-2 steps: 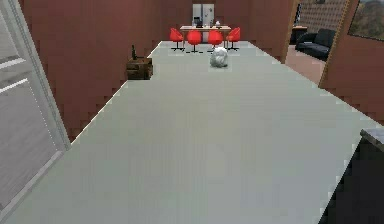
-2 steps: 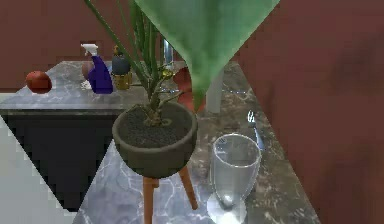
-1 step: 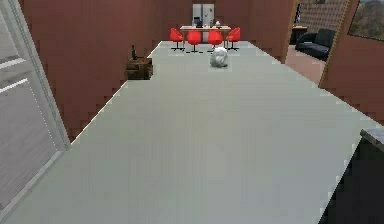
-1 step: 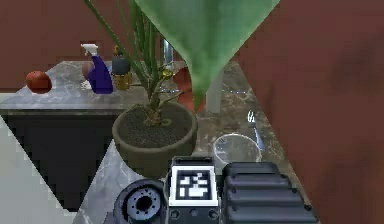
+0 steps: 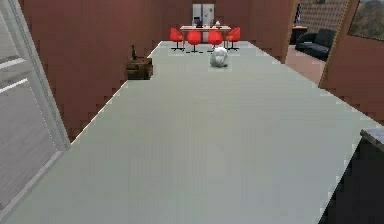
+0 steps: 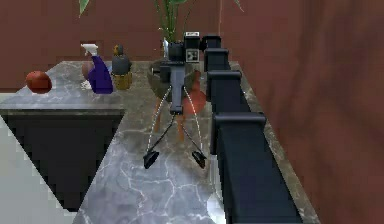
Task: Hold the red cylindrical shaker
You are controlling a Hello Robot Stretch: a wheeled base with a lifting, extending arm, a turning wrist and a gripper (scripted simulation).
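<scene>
- A red, partly hidden shape lies on the grey marble countertop, at the dark two-finger gripper (its long axis and heading cannot be told).
- The fingers are spread open and grasp nothing.

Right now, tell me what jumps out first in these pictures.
The dark arm stretches over a marble counter, its end effector by a reddish shape. A purple spray bottle stands at the arm side view's left; red chairs cluster far up the forward view.
</scene>
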